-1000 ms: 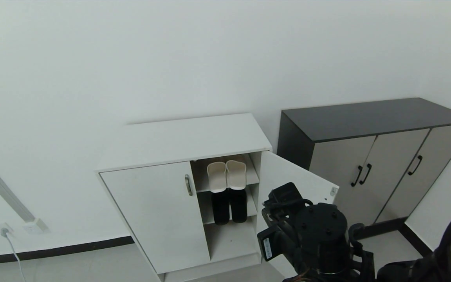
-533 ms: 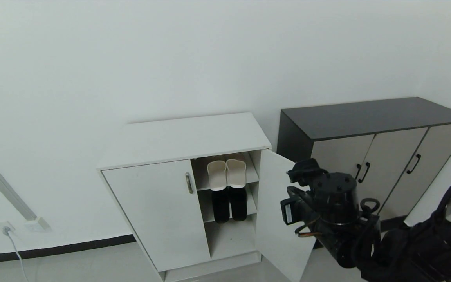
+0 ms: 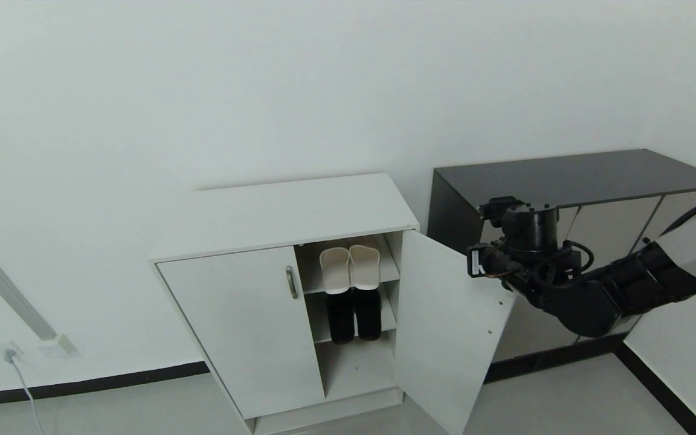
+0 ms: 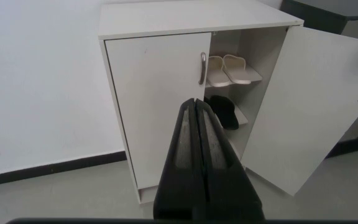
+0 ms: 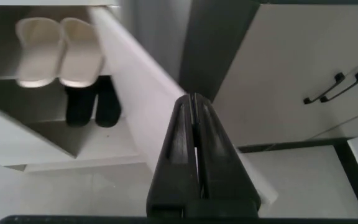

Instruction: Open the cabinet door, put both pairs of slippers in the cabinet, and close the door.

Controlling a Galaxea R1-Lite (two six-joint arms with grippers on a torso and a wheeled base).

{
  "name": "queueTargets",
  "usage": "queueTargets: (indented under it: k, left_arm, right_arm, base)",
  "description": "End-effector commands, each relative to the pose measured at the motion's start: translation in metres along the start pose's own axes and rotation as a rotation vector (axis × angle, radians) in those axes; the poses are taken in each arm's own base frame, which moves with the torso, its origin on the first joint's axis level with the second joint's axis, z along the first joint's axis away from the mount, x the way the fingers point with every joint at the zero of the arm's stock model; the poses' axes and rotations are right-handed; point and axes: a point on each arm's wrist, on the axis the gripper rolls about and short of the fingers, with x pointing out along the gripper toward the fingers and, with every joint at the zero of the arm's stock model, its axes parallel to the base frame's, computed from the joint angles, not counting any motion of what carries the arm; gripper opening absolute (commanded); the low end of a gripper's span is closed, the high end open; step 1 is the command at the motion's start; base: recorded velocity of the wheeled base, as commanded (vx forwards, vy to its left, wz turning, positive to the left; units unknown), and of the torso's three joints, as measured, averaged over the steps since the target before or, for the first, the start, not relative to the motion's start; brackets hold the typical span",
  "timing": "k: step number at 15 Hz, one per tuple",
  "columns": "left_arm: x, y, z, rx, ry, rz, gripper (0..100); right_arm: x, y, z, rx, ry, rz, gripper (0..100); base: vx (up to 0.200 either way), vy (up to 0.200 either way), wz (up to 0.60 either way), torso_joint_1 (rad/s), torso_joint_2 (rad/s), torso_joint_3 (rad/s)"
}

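The white cabinet (image 3: 287,211) has its right door (image 3: 444,326) swung open and its left door shut. White slippers (image 3: 350,270) lie on the upper shelf and black slippers (image 3: 354,314) on the shelf below. My right gripper (image 3: 496,208) is shut and empty, held near the open door's outer top corner, on the side away from the shelves. The right wrist view shows its tip (image 5: 194,96) over the door's edge (image 5: 148,93), with both pairs (image 5: 58,50) (image 5: 92,102) beyond. My left gripper (image 4: 196,102) is shut and empty, facing the closed door by its handle (image 4: 202,67).
A dark cabinet (image 3: 565,175) with grey doors and black handles stands close on the right, just behind my right arm. A wall socket with a cable (image 3: 6,353) sits low on the left. Bare floor lies in front of the white cabinet.
My right arm has swung right, from in front of the open door to its outer top corner. The door and slippers stay put.
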Motion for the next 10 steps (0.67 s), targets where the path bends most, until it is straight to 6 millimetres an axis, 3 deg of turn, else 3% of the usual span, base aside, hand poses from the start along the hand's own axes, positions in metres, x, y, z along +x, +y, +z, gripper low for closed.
queueTargets:
  k: [1, 5, 10]
  left_arm:
    - [0.000, 0.000, 0.000, -0.002, 0.001, 0.000, 0]
    - [0.000, 0.000, 0.000, 0.000, 0.001, 0.000, 0]
    - [0.000, 0.000, 0.000, 0.000, 0.001, 0.000, 0]
  right_arm:
    - [0.022, -0.010, -0.008, 0.006, 0.019, -0.031, 0]
    - [0.037, -0.021, -0.022, 0.006, 0.055, -0.048, 0]
    - [0.040, -0.023, -0.026, 0.006, 0.065, -0.047, 0]
  base:
    - [0.000, 0.000, 0.00, 0.000, 0.00, 0.000]
    - [0.000, 0.000, 0.00, 0.000, 0.00, 0.000]
    - [0.000, 0.000, 0.00, 0.000, 0.00, 0.000]
